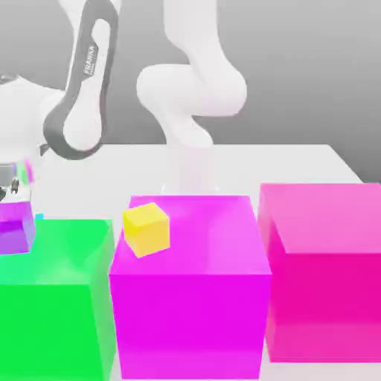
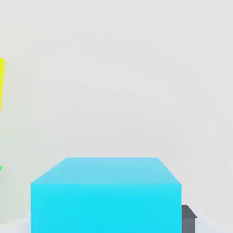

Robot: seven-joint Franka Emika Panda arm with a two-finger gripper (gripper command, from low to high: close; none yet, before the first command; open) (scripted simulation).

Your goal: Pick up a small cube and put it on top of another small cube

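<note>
1 gripper [image 1: 13,195] clamps the small purple cube [image 1: 15,229]

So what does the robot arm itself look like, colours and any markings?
The arm is glossy white with thick rounded links and bulging joints. One link has a dark grey band round its edge and small dark "FRANKA" lettering along its white face. The gripper is pale with dark parts. No cables are visible.
</note>
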